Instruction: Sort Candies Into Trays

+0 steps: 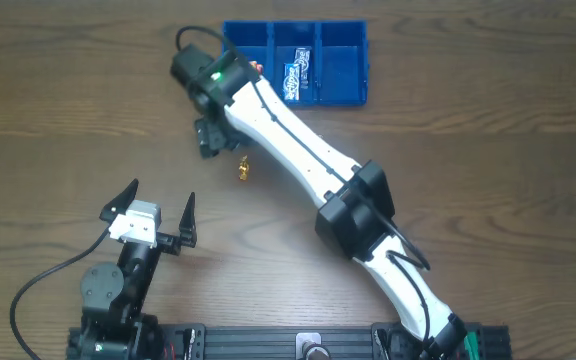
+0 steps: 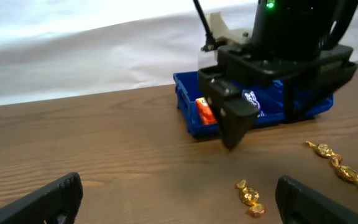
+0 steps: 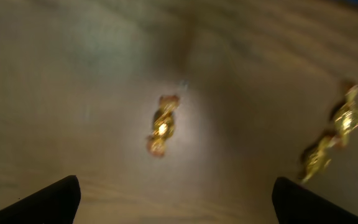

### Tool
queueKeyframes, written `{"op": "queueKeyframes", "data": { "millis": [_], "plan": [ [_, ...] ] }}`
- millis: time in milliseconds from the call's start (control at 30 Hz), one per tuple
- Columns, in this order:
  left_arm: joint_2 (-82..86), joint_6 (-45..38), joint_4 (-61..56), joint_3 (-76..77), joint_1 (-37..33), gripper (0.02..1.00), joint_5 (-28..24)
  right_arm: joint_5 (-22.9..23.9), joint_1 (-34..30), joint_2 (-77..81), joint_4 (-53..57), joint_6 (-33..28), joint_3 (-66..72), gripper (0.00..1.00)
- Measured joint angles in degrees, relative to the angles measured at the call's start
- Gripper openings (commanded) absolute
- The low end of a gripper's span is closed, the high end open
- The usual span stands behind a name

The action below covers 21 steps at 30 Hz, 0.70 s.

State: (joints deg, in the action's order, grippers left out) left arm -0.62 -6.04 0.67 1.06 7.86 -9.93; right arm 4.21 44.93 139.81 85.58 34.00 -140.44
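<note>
Near the middle of the table [image 1: 58,110], a gold candy [image 1: 243,172] lies alone on the wood. The right gripper [image 3: 173,190] hangs above the table close to this candy. Its fingers are spread wide and they hold nothing, so the candy is not touched. A little toward the right edge of the table lie two more gold candies [image 3: 331,134], end to end and touching each other.

The blue tray [image 1: 343,70] stands near the far edge and has three compartments in one row. An orange candy [image 2: 204,111] is in the left compartment, and a blue-white candy [image 1: 296,78] is in the middle one.

The right arm [image 1: 298,150] reaches across the table from the front right corner to the tray's left end. The left gripper [image 1: 158,205] is near the front left corner, close above its base. Its fingers are also wide apart and empty, well apart from all candies.
</note>
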Motion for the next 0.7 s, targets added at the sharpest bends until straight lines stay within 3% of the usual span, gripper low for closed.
{"op": "queueKeyframes", "data": {
  "millis": [500, 700],
  "plan": [
    [0.0, 0.0, 0.0, 0.0, 0.0, 0.996, 0.0, -3.0, 1.2, 0.0, -12.0, 4.9, 15.5, 1.000],
    [0.0, 0.0, 0.0, 0.0, 0.0, 0.996, 0.0, -3.2, 1.2, 0.0, -13.9, 6.7, 17.4, 0.936]
  ]
}}
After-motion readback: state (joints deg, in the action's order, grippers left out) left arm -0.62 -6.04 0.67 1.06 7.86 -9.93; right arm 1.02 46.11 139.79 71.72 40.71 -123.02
